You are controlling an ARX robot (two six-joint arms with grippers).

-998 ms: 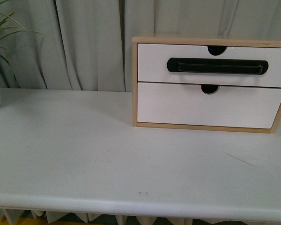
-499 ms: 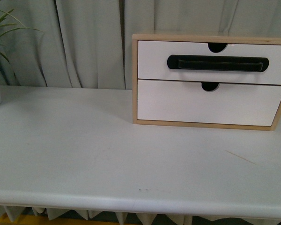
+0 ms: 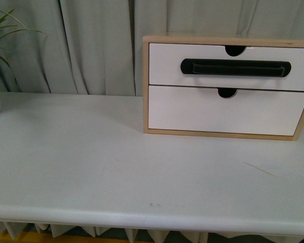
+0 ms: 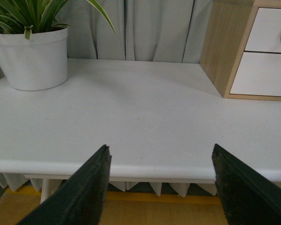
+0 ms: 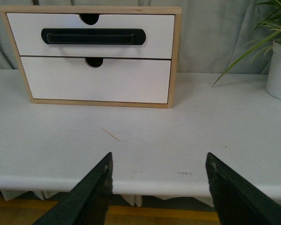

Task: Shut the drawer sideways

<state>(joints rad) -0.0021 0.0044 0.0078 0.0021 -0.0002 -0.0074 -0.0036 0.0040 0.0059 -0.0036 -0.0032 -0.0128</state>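
Drawer (image 3: 231, 66) above plain drawer (image 3: 225, 111)

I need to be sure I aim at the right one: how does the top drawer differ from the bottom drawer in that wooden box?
The top drawer carries a long black bar handle; the bottom drawer has a plain front with none. The top drawer sits directly under the box's top board, the bottom drawer just above its base. The top front looks slightly shorter than the bottom one. Both are white-fronted, each with a semicircular notch in its upper edge, and both look pushed in.

No readable text, labels, brands, numbers, signs
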